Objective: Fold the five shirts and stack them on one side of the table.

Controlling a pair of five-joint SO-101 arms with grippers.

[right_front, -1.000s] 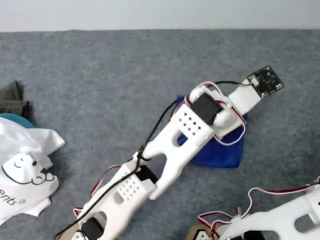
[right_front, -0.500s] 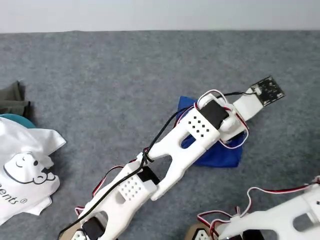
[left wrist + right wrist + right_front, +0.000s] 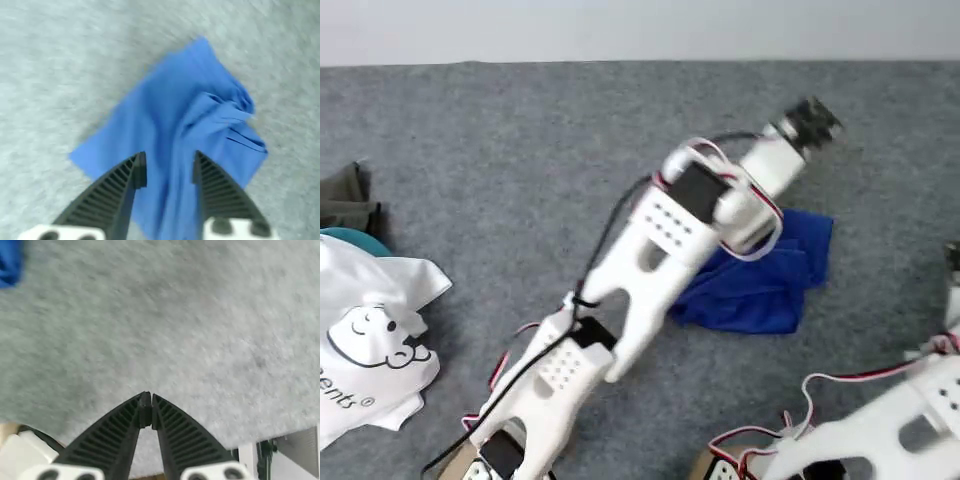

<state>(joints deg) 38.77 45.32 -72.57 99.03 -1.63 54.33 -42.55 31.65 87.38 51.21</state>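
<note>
Over on the right half of the grey felt table (image 3: 520,130), the blue shirt (image 3: 760,295) sits in a lumpy, half-folded heap. It's partly under the left arm (image 3: 650,250), which stretches across from the near edge. From the left wrist camera the shirt looks like a rough diamond. One side is pretty flat and smooth, the other is bunched into soft ridges and pleats near a corner. The left gripper (image 3: 170,167) hangs right over it with the jaws spread apart, blue cloth showing in the gap and nothing pinched. Can't tell if the tips actually touch the fabric.

The right gripper (image 3: 150,412) is closed on nothing, tips meeting, over bare felt. Just a sliver of the blue shirt shows at the edge of its view. The right arm (image 3: 880,435) is down at the near right corner.

Way over at the left edge, well apart from the blue one, a crumpled white shirt (image 3: 370,340) with a cartoon bear print lies on the felt. A teal piece (image 3: 350,240) and a dark olive garment (image 3: 345,195) sit just behind it.
</note>
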